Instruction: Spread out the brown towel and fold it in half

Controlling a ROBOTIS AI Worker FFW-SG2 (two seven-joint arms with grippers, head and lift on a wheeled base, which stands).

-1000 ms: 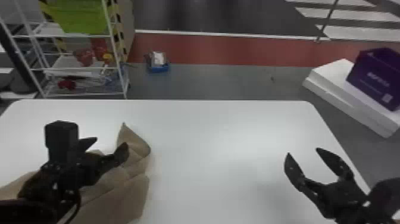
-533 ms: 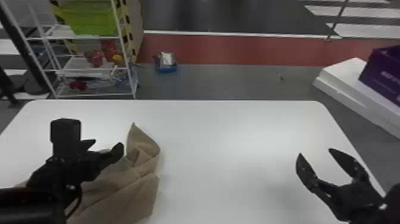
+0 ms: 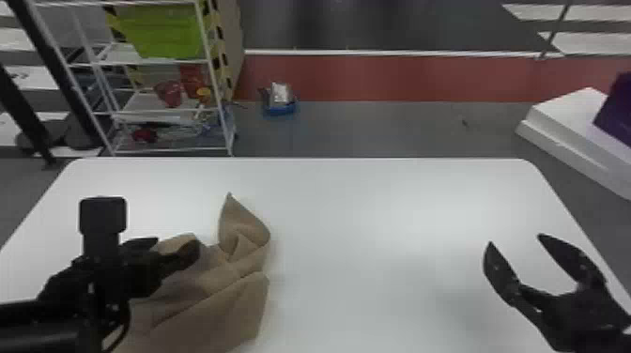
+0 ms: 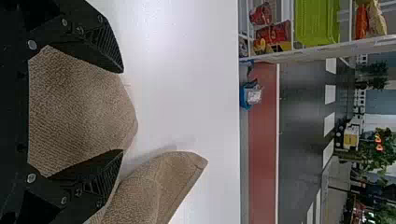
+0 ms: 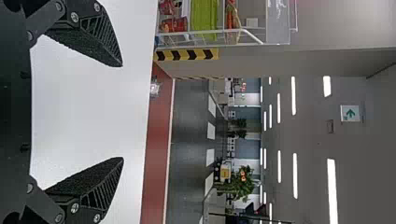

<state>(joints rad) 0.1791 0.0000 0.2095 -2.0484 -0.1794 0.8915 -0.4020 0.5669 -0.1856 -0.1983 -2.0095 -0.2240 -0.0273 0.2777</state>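
Note:
The brown towel (image 3: 211,310) lies crumpled on the left part of the white table, one corner pointing toward the far edge. Over its left side is my left gripper (image 3: 170,245). In the left wrist view, towel cloth (image 4: 79,109) shows between the spread fingers of the left gripper (image 4: 122,111), and a folded part rises beside them. My right gripper (image 3: 514,238) is over the table's right side, away from the towel. The right wrist view shows bare tabletop between the open fingers of the right gripper (image 5: 122,112).
The white table (image 3: 375,211) extends between the two arms. Beyond its far left corner stands a wire shelf (image 3: 173,61) with a green bin. A blue item (image 3: 280,105) is on the floor behind. White blocks (image 3: 563,131) and a purple box (image 3: 617,112) stand off to the right.
The head view has shifted, so table, towel and shelf appear farther right. Both grippers stay spread, the left one having moved left and down over the towel, the right one hardly at all.

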